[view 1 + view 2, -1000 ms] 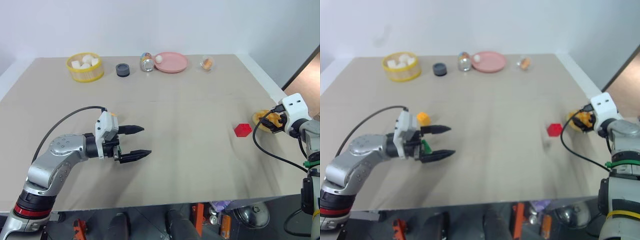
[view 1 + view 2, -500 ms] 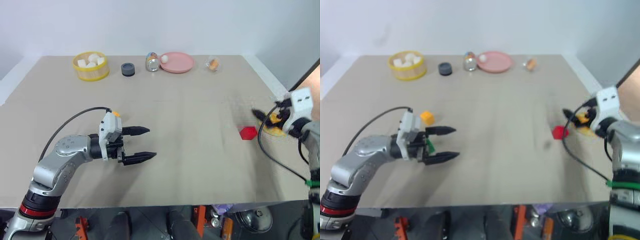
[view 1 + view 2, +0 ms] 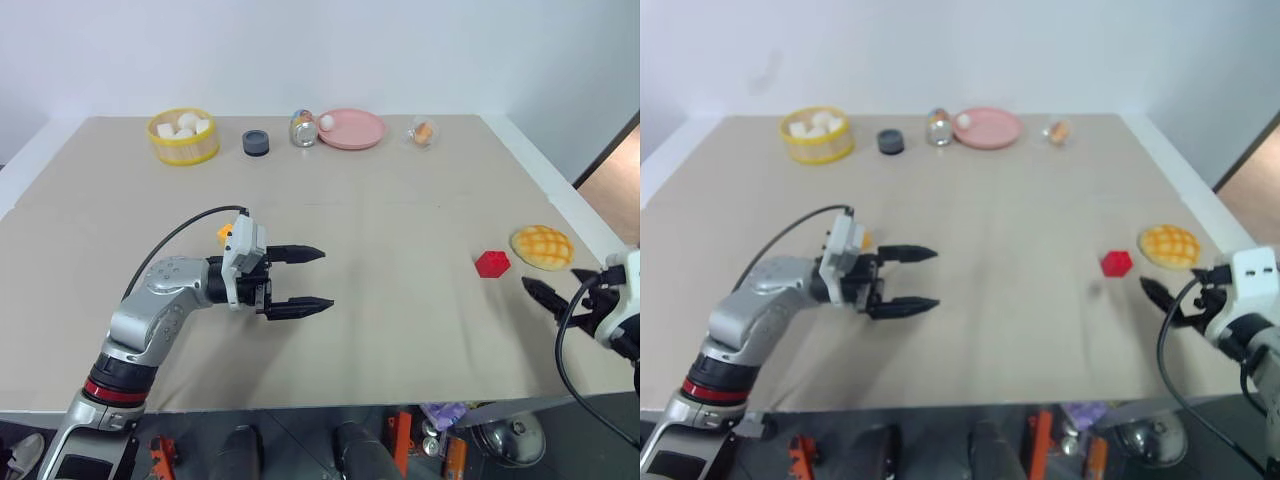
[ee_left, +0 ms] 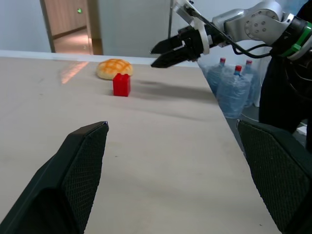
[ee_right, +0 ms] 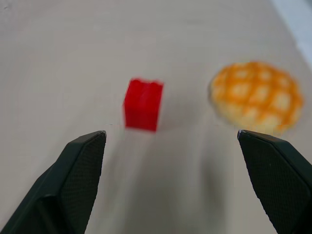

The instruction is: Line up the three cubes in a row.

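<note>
- Red cube (image 3: 492,263) alone on the right part of the desk (image 3: 400,330), just beside the bun (image 3: 542,247); a glimpse of the yellow-orange cube (image 3: 225,233) behind the left tool (image 3: 313,278); green cube hidden, so not placeable.
- Right tool (image 3: 548,293) near the desk's right edge, spread wide, empty, aimed toward the red cube with the bun close by: risk of clipping the bun, or of closing on it instead of the cube.
- Small, light cube: likely to skid or tip if met off-centre by one finger.
- Left tool also spread wide and empty, pointing toward the red cube across the desk: risk of sweeping the yellow-orange cube out of place with the wrist or cable.
- Cubes well apart: no row without carrying the red one far across, with a drop possible on the way.
</note>
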`<state>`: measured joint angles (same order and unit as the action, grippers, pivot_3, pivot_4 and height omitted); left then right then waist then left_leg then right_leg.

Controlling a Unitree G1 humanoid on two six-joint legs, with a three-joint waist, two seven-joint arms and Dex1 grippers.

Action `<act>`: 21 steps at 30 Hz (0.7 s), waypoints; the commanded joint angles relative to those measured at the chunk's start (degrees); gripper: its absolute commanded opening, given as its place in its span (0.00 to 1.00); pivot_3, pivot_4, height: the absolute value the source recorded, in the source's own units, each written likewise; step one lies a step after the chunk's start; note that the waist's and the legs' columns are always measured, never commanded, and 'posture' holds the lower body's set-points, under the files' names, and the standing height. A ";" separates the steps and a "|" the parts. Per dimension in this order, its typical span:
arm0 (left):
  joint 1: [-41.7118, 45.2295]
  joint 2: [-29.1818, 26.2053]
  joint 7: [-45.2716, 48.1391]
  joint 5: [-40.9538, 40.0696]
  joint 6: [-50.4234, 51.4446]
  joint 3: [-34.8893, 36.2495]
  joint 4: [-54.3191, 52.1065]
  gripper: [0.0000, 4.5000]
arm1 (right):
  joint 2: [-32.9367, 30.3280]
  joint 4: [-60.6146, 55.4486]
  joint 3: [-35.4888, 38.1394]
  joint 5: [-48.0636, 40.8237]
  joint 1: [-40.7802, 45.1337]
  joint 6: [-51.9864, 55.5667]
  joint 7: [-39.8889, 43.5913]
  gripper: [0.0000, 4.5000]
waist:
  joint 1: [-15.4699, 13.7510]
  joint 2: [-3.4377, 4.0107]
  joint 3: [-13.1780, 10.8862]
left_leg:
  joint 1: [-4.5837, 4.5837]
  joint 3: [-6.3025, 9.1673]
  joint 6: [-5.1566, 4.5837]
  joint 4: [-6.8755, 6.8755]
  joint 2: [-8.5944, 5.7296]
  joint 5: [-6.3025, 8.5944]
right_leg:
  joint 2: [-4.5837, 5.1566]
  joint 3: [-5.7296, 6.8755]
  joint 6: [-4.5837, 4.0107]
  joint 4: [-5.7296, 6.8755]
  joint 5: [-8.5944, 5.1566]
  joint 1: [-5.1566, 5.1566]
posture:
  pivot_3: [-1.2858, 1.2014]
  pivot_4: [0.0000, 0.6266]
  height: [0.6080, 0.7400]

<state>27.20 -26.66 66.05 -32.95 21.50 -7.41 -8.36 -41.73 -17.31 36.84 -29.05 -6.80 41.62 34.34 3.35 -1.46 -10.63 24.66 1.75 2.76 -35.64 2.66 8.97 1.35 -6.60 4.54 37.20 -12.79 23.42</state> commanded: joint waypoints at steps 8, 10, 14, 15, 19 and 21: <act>2.13 0.37 3.57 1.54 -3.14 -0.20 2.21 0.96 | 5.20 -1.96 -3.47 3.23 -2.90 -4.22 -5.58 0.99 | 0.14 0.00 0.00 | 0.00 -0.02 0.01 -0.01 0.00 0.01 | 0.03 0.00 -0.02 -0.07 0.01 0.03 | 0.52 0.24 1.00; 1.75 0.11 3.91 1.58 -3.27 0.02 1.92 0.96 | 5.85 -1.10 -3.85 3.91 -2.37 -5.36 -6.28 0.99 | 0.15 0.00 0.00 | 0.00 -0.02 0.01 -0.01 -0.01 0.01 | 0.04 0.00 -0.04 -0.10 0.02 0.04 | 0.52 0.24 1.00; 1.25 -0.07 3.95 1.50 -3.21 -0.05 1.38 0.96 | 6.44 1.94 -5.67 5.19 0.17 -7.63 -7.17 0.99 | 0.15 0.00 0.00 | 0.04 -0.05 0.02 0.03 -0.01 0.01 | 0.06 0.00 -0.03 -0.13 0.01 0.04 | 0.52 0.24 1.00; 1.11 -0.06 3.89 1.63 -3.30 -0.16 1.28 0.96 | 6.66 2.66 -6.26 5.46 0.84 -8.16 -7.24 0.99 | 0.15 0.00 0.00 | 0.05 -0.05 0.02 0.06 -0.01 0.01 | 0.06 0.00 -0.02 -0.14 0.00 0.05 | 0.52 0.24 1.00; 0.82 -0.07 3.51 1.88 -3.35 -0.27 0.86 0.96 | 7.36 6.40 -8.42 7.03 3.28 -10.82 -7.78 0.99 | 0.15 0.00 0.00 | 0.03 -0.02 0.01 0.18 0.00 0.01 | 0.03 0.02 -0.03 -0.14 -0.05 0.05 | 0.52 0.24 1.00; 0.76 -0.07 3.15 2.04 -3.42 -0.17 0.74 0.96 | 7.68 8.21 -9.26 7.29 4.77 -11.58 -7.81 0.99 | 0.15 0.00 0.00 | 0.03 -0.01 0.01 0.20 0.00 0.01 | 0.02 0.02 -0.03 -0.14 -0.08 0.05 | 0.52 0.24 1.00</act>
<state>27.87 -26.31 69.22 -31.11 18.87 -8.19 -5.63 -33.97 -9.07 26.99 -22.09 -2.91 31.57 26.98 3.49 -1.46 -10.63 24.70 1.74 2.78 -35.44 2.66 8.98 1.37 -6.58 4.52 37.06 -12.88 23.47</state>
